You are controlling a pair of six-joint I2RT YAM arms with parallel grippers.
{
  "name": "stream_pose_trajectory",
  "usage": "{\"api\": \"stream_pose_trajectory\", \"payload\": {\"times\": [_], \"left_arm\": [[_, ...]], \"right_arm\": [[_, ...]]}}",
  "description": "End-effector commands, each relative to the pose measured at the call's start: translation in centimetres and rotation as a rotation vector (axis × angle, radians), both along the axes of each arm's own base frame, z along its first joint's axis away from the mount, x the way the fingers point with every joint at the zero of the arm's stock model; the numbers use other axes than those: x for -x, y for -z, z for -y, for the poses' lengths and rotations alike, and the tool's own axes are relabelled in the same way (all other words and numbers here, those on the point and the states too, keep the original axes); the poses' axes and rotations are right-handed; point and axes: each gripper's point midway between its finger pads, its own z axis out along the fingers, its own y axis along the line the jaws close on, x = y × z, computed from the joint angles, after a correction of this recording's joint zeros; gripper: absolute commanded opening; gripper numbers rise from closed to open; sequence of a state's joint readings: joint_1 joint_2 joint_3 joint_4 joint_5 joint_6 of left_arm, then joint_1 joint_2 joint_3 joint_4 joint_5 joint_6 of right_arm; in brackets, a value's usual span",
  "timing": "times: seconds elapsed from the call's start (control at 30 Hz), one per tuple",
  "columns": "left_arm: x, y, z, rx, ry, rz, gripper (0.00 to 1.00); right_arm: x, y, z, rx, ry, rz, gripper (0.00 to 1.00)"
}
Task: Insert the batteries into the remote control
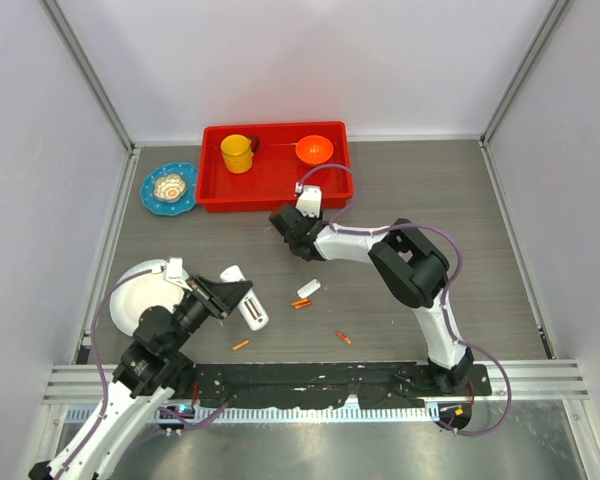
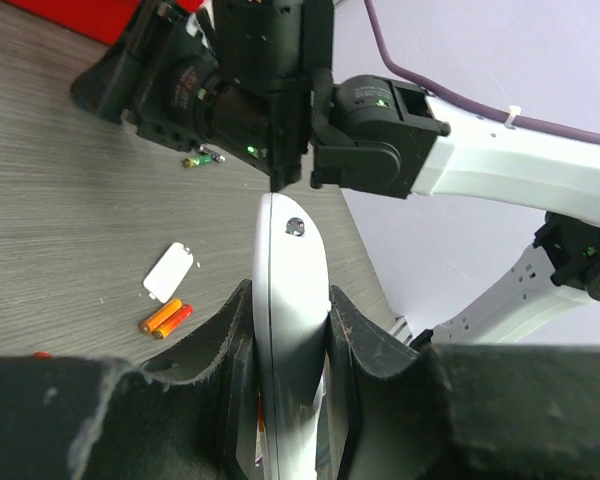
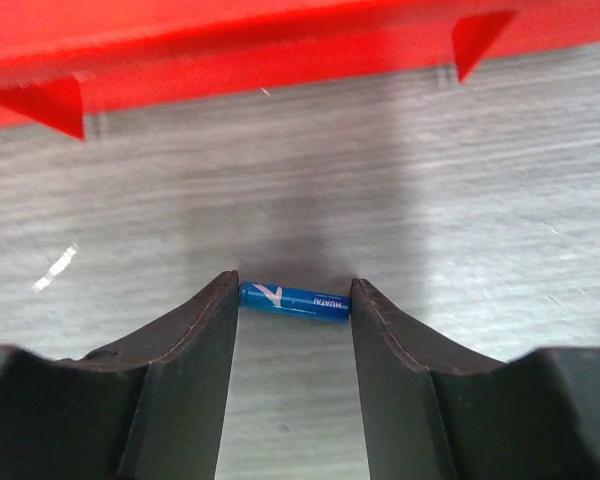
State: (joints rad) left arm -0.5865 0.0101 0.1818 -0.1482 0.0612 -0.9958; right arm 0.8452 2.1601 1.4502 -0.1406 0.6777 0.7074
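My left gripper [image 1: 228, 292] is shut on the white remote control [image 1: 248, 303], held on edge between the pads [image 2: 350, 335] with its rounded end [image 2: 292, 250] sticking out. My right gripper [image 1: 285, 228] hangs low over the table near the red tray, and its fingertips touch both ends of a blue battery [image 3: 295, 300]. The small white cover [image 1: 309, 289] lies on the table, with two orange batteries [image 1: 301, 302] beside it. Another orange battery [image 1: 241, 344] and a red one [image 1: 344, 337] lie nearer the arms. A green battery [image 2: 202, 158] lies under the right wrist.
The red tray [image 1: 213, 190] at the back holds a yellow cup [image 1: 237, 153] and an orange bowl [image 1: 315, 150]. A blue patterned plate [image 1: 170, 188] sits left of it. A white round plate [image 1: 132, 297] lies by the left arm. The tray wall [image 3: 280, 60] stands just beyond the right fingers.
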Motion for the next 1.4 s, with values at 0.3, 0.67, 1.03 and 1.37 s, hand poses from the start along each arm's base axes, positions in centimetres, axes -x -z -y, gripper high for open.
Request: {"api": "stream_pose_trajectory", "payload": {"times": [0.3, 0.67, 1.03, 1.37], "left_arm": [[-0.5, -2.4, 0.5, 0.077, 0.011, 0.073, 0.00], [-0.8, -1.5, 1.9, 0.097, 0.068, 0.058, 0.00], [-0.7, -0.9, 2.5, 0.116, 0.099, 0.054, 0.00], [-0.8, -0.3, 2.4, 0.109, 0.091, 0.039, 0.00]], "right_arm": [[7.4, -10.3, 1.4, 0.055, -0.643, -0.033, 0.15], [12.1, -7.1, 8.4, 0.275, -0.712, -0.213, 0.12], [15.9, -2.7, 10.4, 0.176, -0.670, -0.345, 0.13], [16.4, -0.3, 11.9, 0.133, -0.646, -0.419, 0.21]]}}
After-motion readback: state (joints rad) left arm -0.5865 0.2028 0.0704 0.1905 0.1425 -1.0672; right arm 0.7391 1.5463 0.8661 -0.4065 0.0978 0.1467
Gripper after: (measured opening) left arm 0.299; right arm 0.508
